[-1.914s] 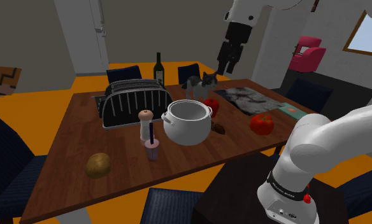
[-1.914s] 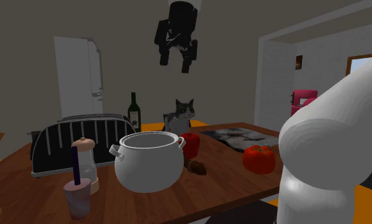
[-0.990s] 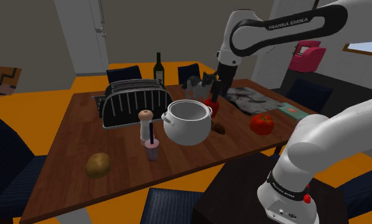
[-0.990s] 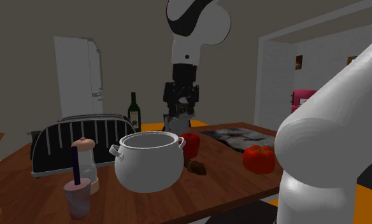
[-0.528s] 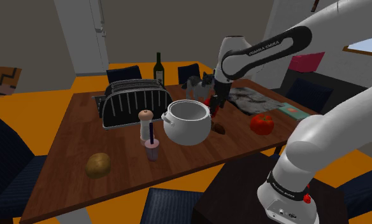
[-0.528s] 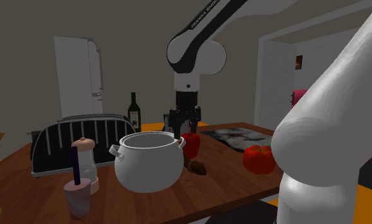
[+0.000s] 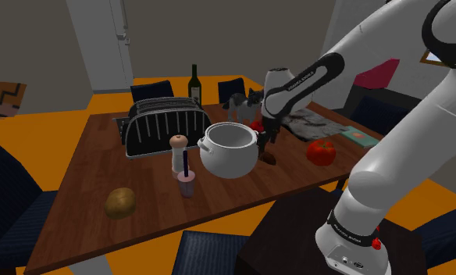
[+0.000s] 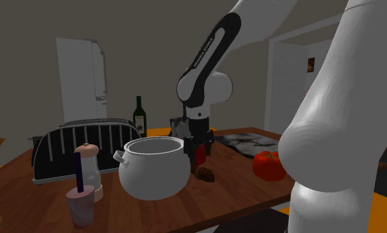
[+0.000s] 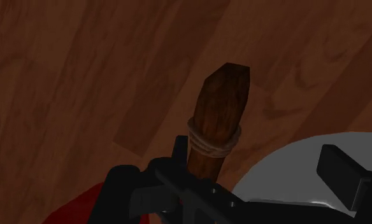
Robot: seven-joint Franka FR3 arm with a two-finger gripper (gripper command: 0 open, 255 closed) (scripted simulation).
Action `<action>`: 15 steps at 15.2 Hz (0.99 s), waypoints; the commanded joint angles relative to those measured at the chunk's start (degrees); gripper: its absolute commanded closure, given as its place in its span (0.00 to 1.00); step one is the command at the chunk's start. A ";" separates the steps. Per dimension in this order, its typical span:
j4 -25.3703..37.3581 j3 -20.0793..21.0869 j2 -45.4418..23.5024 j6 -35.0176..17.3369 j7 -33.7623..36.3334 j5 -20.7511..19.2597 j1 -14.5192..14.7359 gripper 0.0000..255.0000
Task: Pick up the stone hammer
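A white arm [image 7: 304,78] bends low over a wooden table [image 7: 101,168], its black end effector [image 8: 199,157] hanging just above the hammer [image 9: 218,114], which lies flat on the table just beside a pale pot [image 7: 230,152]. The end effector is spread: in the wrist view its two fingers [image 9: 344,178] stand well apart, and the hammer's brown handle, bound with a ring of cord, runs out from under the hand between them. Whether either finger touches the handle cannot be told. The pot's curved wall shows on one side of the hand and a red pepper [image 9: 83,210] on the other. In the shoulder view the hammer sits between the pot and a tomato [image 7: 322,151], with the pot to its left. Further along the table stand a striped toaster [image 7: 166,126], a dark bottle [image 7: 194,84] and a cat figure [image 7: 238,101], while a grinder [image 7: 179,152], a small cup [image 7: 187,184] and a potato [image 7: 120,202] sit nearer the camera. Dark chairs ring the table on an orange floor.
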State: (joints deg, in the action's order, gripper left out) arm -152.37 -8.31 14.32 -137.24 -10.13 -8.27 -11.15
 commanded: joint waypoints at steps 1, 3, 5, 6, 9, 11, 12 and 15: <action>-0.38 -0.81 -4.87 -8.06 0.23 -1.60 -1.05 0.00; -0.16 -1.19 -7.91 -10.88 0.44 -2.37 -1.51 0.00; -0.42 -0.97 -9.55 -12.78 0.55 -2.38 -1.80 0.00; -0.52 -0.95 -10.40 -13.72 0.63 -2.41 -1.86 0.00; -0.74 -0.89 -13.01 -16.55 0.85 -2.51 -2.02 0.00; -0.77 -0.73 -13.52 -17.09 0.90 -2.52 -2.19 0.00; -0.77 -0.73 -13.52 -17.09 0.90 -2.52 -2.19 0.00; -0.86 -1.29 -12.68 -16.43 -0.15 -2.63 -2.72 1.00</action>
State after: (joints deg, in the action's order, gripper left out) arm -153.35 -9.73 1.56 -152.86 -10.76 -10.96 -13.95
